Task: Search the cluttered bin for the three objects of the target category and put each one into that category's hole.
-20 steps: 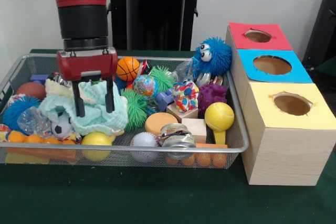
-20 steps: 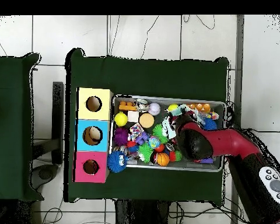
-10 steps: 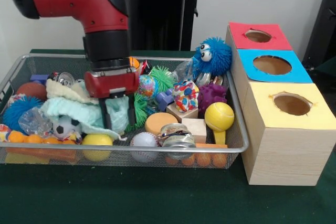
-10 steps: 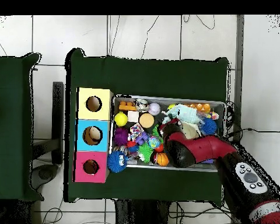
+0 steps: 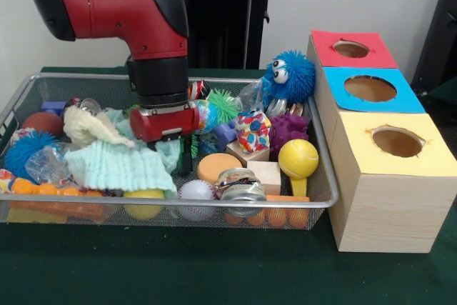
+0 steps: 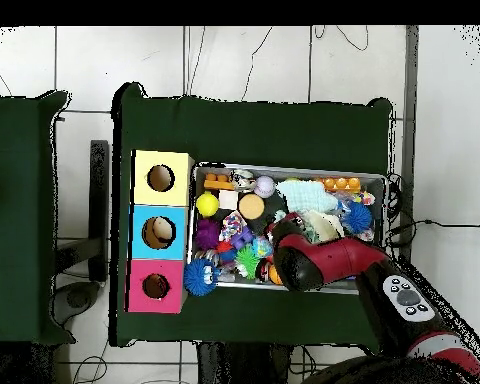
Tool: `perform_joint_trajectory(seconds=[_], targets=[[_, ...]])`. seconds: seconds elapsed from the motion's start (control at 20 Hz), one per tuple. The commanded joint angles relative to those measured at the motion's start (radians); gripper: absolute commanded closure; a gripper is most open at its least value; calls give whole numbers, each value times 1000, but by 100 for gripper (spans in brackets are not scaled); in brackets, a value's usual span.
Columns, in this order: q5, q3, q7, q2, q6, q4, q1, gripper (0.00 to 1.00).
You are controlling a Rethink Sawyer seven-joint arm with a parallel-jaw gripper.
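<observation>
We see the red and black arm [image 5: 136,12] reaching down into the wire mesh bin [image 5: 325,176], which fills the left and centre of the front view on the green worktop [image 5: 214,276]. The end effector [image 5: 175,158] is sunk among the clutter near the middle of the bin, its red housing just above a pale mint knitted cloth [image 5: 118,166]; one finger shows to the right of the cloth and the other is buried behind it, so we cannot tell whether they are spread or pressed together. The cloth is soft and ribbed, lying in loose folds over the left half of the bin, with a cream cloth [image 5: 89,125] beside it toward the upper left. Around them sit many balls: a yellow ball [image 5: 298,158] at the right of the bin, a white baseball [image 5: 195,191] at the front wall, a yellow-green ball [image 5: 143,201] partly under the mint cloth, and small orange balls [image 5: 43,191] along the lower left. A blue fuzzy creature [image 5: 289,76] with big eyes sits at the upper right corner of the bin, touching the sorting box [image 5: 385,198]. That wooden box stands at the right of the frame with three round holes, under a red top [image 5: 350,48], a blue top [image 5: 368,89] and a yellow top [image 5: 393,144]. In the overhead view the arm [image 6: 324,262] crosses the bin [image 6: 379,180] from the lower right.
</observation>
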Motion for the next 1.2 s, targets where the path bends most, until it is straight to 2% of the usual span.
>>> perform_joint_trajectory(seconds=[0.05, 0.35, 0.55, 0.75, 1.0, 1.2], targets=[[27, -130, 26, 28, 282, -66, 23, 0], [31, -86, -52, -50, 339, -62, -8, 0], [61, -38, -114, -113, 421, -41, -32, 0], [90, -6, -120, -152, 459, -14, -46, 0], [155, 83, -121, -188, 486, 21, -83, 0], [176, 115, -134, -226, 511, 12, -82, 0]])
